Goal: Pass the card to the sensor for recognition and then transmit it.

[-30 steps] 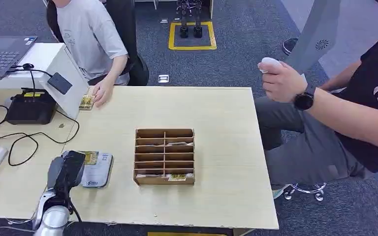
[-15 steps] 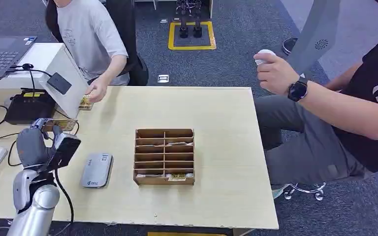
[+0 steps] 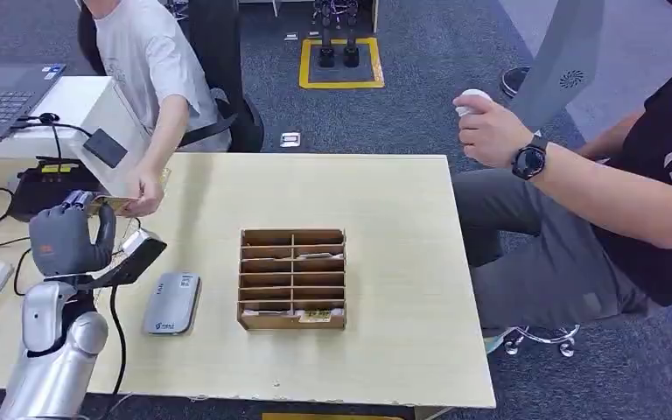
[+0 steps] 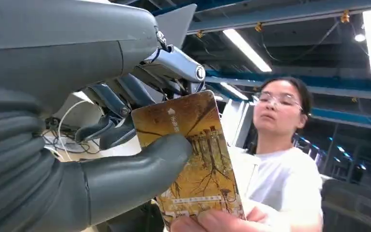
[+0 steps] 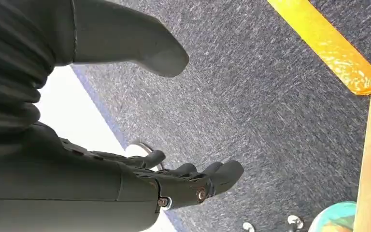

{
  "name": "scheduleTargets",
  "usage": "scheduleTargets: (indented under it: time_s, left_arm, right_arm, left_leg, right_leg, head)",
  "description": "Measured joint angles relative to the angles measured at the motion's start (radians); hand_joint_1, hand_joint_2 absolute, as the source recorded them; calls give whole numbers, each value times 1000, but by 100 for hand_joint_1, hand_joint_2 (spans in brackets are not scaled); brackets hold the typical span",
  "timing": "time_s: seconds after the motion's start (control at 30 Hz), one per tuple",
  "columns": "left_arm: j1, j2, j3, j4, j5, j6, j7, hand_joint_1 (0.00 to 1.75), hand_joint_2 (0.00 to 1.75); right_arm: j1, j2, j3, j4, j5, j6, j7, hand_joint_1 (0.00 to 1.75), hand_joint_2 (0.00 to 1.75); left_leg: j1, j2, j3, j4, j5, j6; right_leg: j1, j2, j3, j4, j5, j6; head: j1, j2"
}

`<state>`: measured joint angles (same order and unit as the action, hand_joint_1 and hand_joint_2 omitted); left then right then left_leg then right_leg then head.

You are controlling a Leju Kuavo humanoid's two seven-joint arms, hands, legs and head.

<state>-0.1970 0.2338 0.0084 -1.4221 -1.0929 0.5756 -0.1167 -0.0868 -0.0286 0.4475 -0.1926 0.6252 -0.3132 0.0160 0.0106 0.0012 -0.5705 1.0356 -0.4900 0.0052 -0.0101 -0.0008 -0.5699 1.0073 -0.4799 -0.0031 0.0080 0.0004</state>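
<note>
Overhead, we see our left hand [image 3: 68, 238] raised above the bench's [image 3: 385, 201] left edge, its grey ribbed cover facing us and its fingers pinching a thin yellowish card [image 3: 108, 204]. A person's hand [image 3: 144, 194] in a white T-shirt sleeve touches the card's far end. The bench is pale wood-grain laminate, rectangular, with a chipped near edge. Near its middle stands a brown wooden organizer [image 3: 293, 278], a box split into two columns of shallow slots with cards lying in some. Between it and our arm lies a flat grey rounded sensor pad [image 3: 171, 303] carrying small print that we cannot read. A black box with a yellow label [image 3: 55, 188] and looping black cables sits by the far left corner, beside a white slanted stand [image 3: 105, 122] with a small dark reader on it. A second person, in a black shirt and black wristwatch [image 3: 529, 161], sits off the right edge.

From the left wrist, we see the thick grey thumb [image 4: 140, 169] pressing the glossy card [image 4: 193, 154] against the darker fingers; its face is golden-brown with a building and bare branches, plus small white characters that we cannot make out. The person's fingertips [image 4: 212, 222] hold its outer end.

From the right wrist, our right hand [image 5: 140, 179] hangs empty over speckled grey carpet [image 5: 270, 121] with a yellow tape line, fingers loosely extended and apart.
</note>
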Motion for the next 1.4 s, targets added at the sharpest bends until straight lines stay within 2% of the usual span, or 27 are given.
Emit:
scheduleTargets:
  time_s: [0.13, 0.17, 0.37, 0.5, 0.57, 0.8, 0.87, 0.97, 1.07, 1.17, 1.2, 1.4]
  left_arm:
    - [-5, 0, -13, 11, -3, -5, 6, 175, 175]
    - [-7, 0, -16, 14, -3, -5, 9, 0, 175]
    - [-13, 0, -19, 16, 79, -44, -3, 0, 175]
    - [6, 22, -34, 6, 134, -174, -17, 0, 175]
    - [34, 43, -36, -23, 152, -218, -24, 0, 175]
    - [88, 87, -36, -83, 161, -250, -37, 0, 175]
    - [129, 107, -36, -124, 198, -280, -74, 0, 175]
    - [256, 127, -37, -246, 303, -371, -182, 0, 175]
    - [393, 151, -58, -380, 298, -387, -227, 0, 175]
    - [502, 191, -125, -492, 254, -348, -206, 0, 175]
    - [521, 202, -145, -511, 249, -337, -198, 0, 175]
    - [522, 202, -145, -511, 249, -337, -198, 0, 175]
  right_arm:
    - [0, 0, -4, 0, 1, -2, -1, 0, 175]
    - [0, 0, -5, 0, 2, -2, -2, 0, 175]
    - [0, 2, -8, -1, 5, -1, -2, 0, 175]
    - [3, 3, -15, -1, 5, -2, 2, 0, 175]
    - [9, 3, -26, -1, 3, -5, 3, 0, 175]
    - [18, 3, -36, 0, 1, -8, 5, 0, 175]
    - [21, 3, -45, 0, -9, -15, 0, 0, 175]
    - [29, 2, -64, 1, -27, -29, -18, 0, 175]
    - [39, 1, -82, 4, -32, -31, -18, 0, 175]
    - [49, -2, -94, 8, -39, -31, -17, 0, 175]
    - [50, -3, -99, 9, -39, -31, -17, 0, 175]
    - [50, -3, -99, 9, -39, -31, -17, 0, 175]
  left_leg:
    - [0, 0, 0, 0, 0, 0]
    - [0, 0, 0, 0, 0, 0]
    - [0, 0, 0, 0, 0, 0]
    - [0, 1, -1, 0, 0, 0]
    - [0, 2, -1, 0, 0, 0]
    - [0, 2, -1, -1, 0, 0]
    - [0, 3, -1, -1, 0, 0]
    - [0, 5, -1, -1, -2, -1]
    - [0, 5, -2, -1, -4, -1]
    - [0, 4, -2, -1, -5, -1]
    - [0, 4, -3, -1, -5, -1]
    - [0, 4, -3, -1, -5, -1]
  right_leg:
    - [0, 0, 0, 0, 0, 0]
    - [0, 0, 0, 0, 0, 0]
    - [0, 0, 0, 0, 0, 0]
    - [0, 1, 0, 0, 0, 0]
    - [0, 2, -1, 0, 0, 0]
    - [0, 2, -1, 0, 0, 0]
    - [0, 3, -1, 0, 0, 0]
    - [0, 5, -2, 0, -1, 0]
    - [0, 5, -3, 0, -2, 0]
    - [0, 4, -3, -1, -3, 0]
    - [0, 3, -3, -1, -3, 0]
    - [0, 3, -3, -1, -3, 0]
  head:
    - [0, 0]
    - [0, 0]
    - [0, 0]
    - [0, 0]
    - [0, 0]
    - [0, 0]
    - [0, 0]
    - [0, 0]
    - [0, 0]
    - [0, 0]
    - [0, 0]
    - [0, 0]
